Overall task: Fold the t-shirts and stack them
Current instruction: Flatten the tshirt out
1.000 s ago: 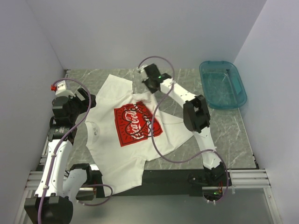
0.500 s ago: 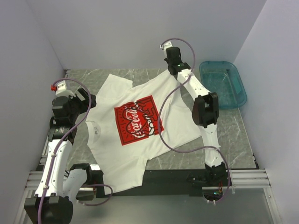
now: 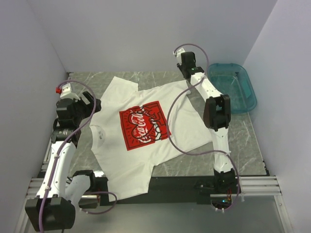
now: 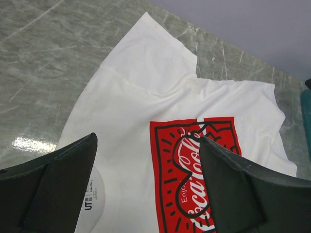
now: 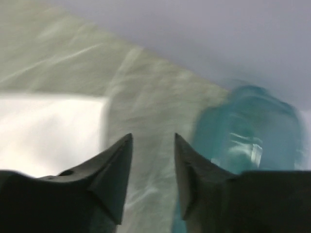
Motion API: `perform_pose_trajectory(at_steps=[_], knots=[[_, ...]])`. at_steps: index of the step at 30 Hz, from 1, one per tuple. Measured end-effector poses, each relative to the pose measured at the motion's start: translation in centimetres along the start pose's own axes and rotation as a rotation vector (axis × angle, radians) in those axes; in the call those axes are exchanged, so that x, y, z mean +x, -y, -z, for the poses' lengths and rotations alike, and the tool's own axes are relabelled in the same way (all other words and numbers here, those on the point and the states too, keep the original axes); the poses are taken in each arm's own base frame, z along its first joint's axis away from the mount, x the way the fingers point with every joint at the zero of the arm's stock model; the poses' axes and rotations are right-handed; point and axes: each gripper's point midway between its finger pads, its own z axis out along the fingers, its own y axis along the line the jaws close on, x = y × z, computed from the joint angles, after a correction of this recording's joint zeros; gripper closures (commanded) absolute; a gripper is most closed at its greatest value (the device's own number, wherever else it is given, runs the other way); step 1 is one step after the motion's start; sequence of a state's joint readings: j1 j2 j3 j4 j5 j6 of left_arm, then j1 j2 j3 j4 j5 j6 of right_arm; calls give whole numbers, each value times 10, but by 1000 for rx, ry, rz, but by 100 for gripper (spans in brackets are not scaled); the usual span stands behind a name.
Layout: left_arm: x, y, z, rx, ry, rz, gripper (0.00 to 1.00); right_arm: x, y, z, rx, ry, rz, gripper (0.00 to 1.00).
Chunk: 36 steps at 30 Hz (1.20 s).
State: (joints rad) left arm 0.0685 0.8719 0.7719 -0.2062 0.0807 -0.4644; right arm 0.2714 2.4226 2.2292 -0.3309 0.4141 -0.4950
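Note:
One white t-shirt (image 3: pixel 121 160) with a red Coca-Cola print (image 3: pixel 144 125) lies spread flat on the marble table, its hem end toward the back right. My left gripper (image 3: pixel 91 104) hovers open over the shirt's collar side. In the left wrist view its jaws (image 4: pixel 148 138) stand wide above the t-shirt (image 4: pixel 141 97) and hold nothing. My right gripper (image 3: pixel 186 65) is raised at the back, just past the shirt's far right corner. In the blurred right wrist view its jaws (image 5: pixel 153 135) are parted and empty, with the t-shirt's edge (image 5: pixel 48 126) lying to their left.
A teal plastic basin (image 3: pixel 232 87) sits at the back right corner, close to the right gripper, and shows as a teal basin (image 5: pixel 248 126) in the right wrist view. Walls close in the table on three sides. The shirt's lower sleeve hangs over the near table edge (image 3: pixel 175 178).
My right gripper pulled the folded-over part of the shirt from the middle out to the back right, then opened and let it go. The shirt now lies flat. The left arm barely moved.

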Motion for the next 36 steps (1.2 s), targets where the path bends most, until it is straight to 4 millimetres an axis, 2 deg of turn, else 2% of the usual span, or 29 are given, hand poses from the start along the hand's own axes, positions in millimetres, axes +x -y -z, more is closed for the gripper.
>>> perform_pose_trajectory(at_steps=[2, 4, 6, 7, 8, 11, 14, 16, 19, 22, 24, 27, 28, 32, 33, 34, 36], knots=[[7, -2, -6, -2, -28, 2, 8, 12, -29, 19, -218, -5, 47, 48], [16, -5, -14, -7, -66, 8, 8, 26, -59, 60, -447, 2, 97, 48], [28, -9, -25, -13, -118, 27, 9, 39, -89, 122, -661, 19, 146, 48], [35, -11, -31, -15, -148, 48, 9, 40, -98, 148, -730, 45, 159, 48], [42, -14, -37, -22, -182, 70, 10, 40, -110, 183, -813, 78, 176, 48], [48, -19, -65, -42, -252, 147, 13, 35, -133, 263, -989, 190, 197, 48], [41, -22, -106, -61, -281, 194, 17, 42, -137, 306, -1096, 234, 178, 48], [35, -25, -146, -83, -309, 212, 24, 53, -132, 314, -1126, 214, 148, 48], [30, -33, -212, -98, -327, 219, 27, 75, -128, 322, -1156, 151, 97, 48], [49, -50, -258, -140, -382, 226, 31, 92, -129, 335, -1178, 118, 60, 48], [66, -62, -273, -178, -433, 230, 33, 100, -130, 342, -1186, 104, 44, 48], [93, -79, -278, -234, -513, 223, 33, 102, -130, 342, -1177, 97, 33, 47], [95, -81, -278, -240, -520, 221, 33, 103, -130, 339, -1169, 90, 31, 47], [90, -87, -269, -276, -517, 182, 33, 118, -137, 312, -1112, -8, 35, 48], [90, -90, -264, -294, -514, 171, 26, 126, -139, 302, -1090, -47, 44, 48], [91, -94, -254, -320, -523, 158, 26, 138, -143, 289, -1062, -101, 59, 48], [84, -95, -239, -320, -472, 143, 21, 157, -146, 274, -1032, -155, 113, 47]])
